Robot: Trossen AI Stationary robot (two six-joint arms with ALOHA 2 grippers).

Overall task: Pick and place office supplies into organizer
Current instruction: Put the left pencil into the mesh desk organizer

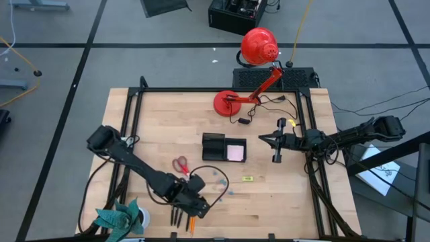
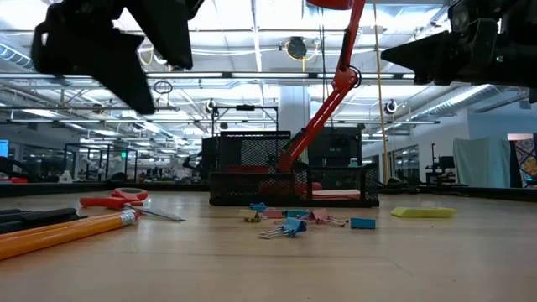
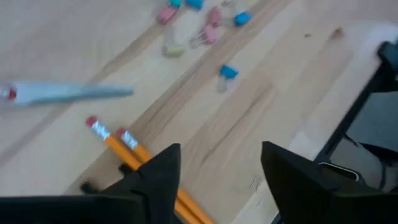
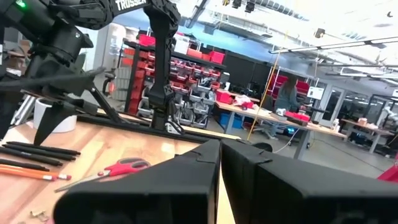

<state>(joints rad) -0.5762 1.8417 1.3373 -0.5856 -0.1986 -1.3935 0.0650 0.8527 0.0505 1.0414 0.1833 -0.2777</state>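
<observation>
White lettering "TRUSSEN" on the left arm (image 4: 134, 6)

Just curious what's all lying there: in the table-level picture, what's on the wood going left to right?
Orange pencil → red-handled scissors → heap of small clips → lone blue bit → yellow bit.

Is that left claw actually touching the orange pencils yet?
Apart. The low view shows the left gripper hanging well above the pencils on the table, with open air between; its fingers are spread in the left wrist view.
</observation>
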